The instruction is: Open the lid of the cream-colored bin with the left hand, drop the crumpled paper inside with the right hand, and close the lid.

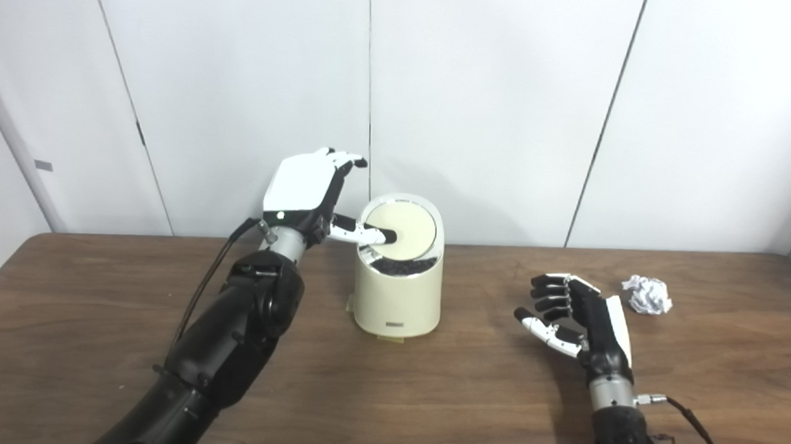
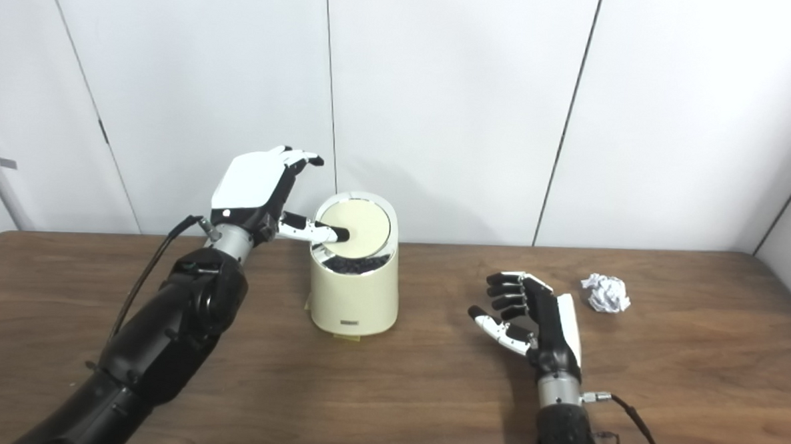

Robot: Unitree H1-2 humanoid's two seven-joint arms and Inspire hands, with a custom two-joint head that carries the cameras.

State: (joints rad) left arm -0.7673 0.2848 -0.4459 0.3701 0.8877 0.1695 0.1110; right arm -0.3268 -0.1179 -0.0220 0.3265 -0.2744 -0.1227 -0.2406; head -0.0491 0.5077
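Observation:
The cream-colored bin point(image 1: 397, 302) stands on the table's middle, its round lid point(image 1: 405, 230) tilted up at the front so a dark gap shows beneath it. My left hand point(image 1: 310, 191) hovers at the bin's upper left, open, with its thumb pressed onto the lid's face. The crumpled paper point(image 1: 647, 294) lies on the table to the right. My right hand point(image 1: 575, 316) is open, fingers loosely curled, just left of the paper and apart from it.
The brown wooden table point(image 1: 428, 397) runs the picture's full width. White wall panels point(image 1: 494, 106) close it off right behind the bin. A yellowish tab point(image 1: 390, 338) sticks out under the bin's base.

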